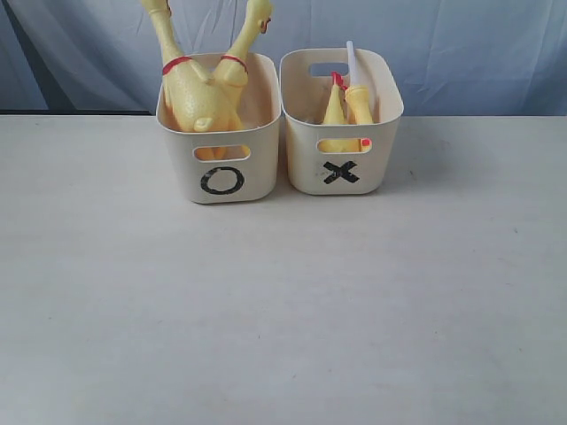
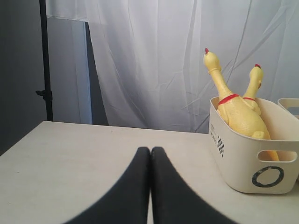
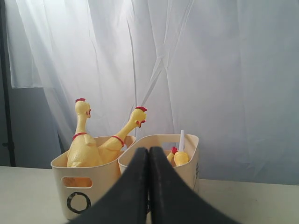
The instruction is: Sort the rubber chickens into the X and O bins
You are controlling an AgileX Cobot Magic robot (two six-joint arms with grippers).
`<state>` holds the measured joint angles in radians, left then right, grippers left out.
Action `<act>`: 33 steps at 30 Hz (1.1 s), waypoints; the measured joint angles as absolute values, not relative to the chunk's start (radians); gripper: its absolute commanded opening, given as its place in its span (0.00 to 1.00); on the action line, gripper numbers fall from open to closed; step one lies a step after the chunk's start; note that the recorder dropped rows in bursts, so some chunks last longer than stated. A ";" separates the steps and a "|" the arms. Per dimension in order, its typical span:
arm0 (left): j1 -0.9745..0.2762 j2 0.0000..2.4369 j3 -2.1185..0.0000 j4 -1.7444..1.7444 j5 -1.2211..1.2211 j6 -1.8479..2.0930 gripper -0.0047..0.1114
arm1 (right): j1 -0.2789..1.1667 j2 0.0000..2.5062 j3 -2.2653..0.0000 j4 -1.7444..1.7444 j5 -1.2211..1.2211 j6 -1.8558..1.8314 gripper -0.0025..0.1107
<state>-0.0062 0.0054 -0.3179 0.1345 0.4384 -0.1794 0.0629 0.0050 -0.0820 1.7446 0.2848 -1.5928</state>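
- Rubber chickens sit in both tubs in the exterior view. One fat yellow rubber chicken (image 1: 184, 93) with a red neck ring leans against a second fat chicken (image 1: 234, 78) inside the cream plastic tub marked with a black O (image 1: 259, 173). Their necks rise above its rim and spread apart.
- Just beside it, on the right of this view, we see the cream plastic tub marked with a black X (image 1: 304, 168). Two slim yellow rubber chickens (image 1: 335, 108) with red trim sit low inside it, and yellow shows through its slot handle. A thin white stick (image 1: 351, 60) rises from this tub; we cannot tell what it is.
- Both tubs stand at the far side of the pale bench (image 1: 283, 310), in front of a white curtain (image 1: 469, 53).
- In the left wrist view, the left hand (image 2: 150, 151) has its black fingers pressed flat together with nothing between them, and the bench lies beneath. The O tub stands ahead and well apart from the fingers. We see the two fat chickens in it, their red-combed heads against the curtain. A black stand pole (image 2: 45, 60) stands by the curtain's edge.
- In the right wrist view, the right hand (image 3: 149, 151) is likewise closed and empty, its fingers meeting along one line. Beyond it we see both tubs close side by side. The fat chickens stand tall in the O tub, while only the tops of the slim ones and the white stick show over the X tub's rim.
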 measured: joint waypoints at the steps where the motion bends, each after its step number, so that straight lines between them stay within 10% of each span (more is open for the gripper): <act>1: -0.006 0.005 -0.318 0.134 0.438 -0.179 0.04 | 0.063 0.005 -0.082 1.745 0.285 -1.593 0.01; 18: -0.006 0.005 -0.318 0.134 0.438 -0.179 0.04 | 0.063 0.005 -0.082 1.729 0.285 -1.593 0.01; 33: -0.006 0.005 -0.182 0.128 0.215 -0.179 0.04 | 0.053 0.005 -0.082 0.671 0.280 -1.593 0.01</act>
<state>-0.0062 0.0054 -0.1824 0.1282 0.2150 -0.1794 0.0527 0.0050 -0.0820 0.6711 0.2804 -1.5928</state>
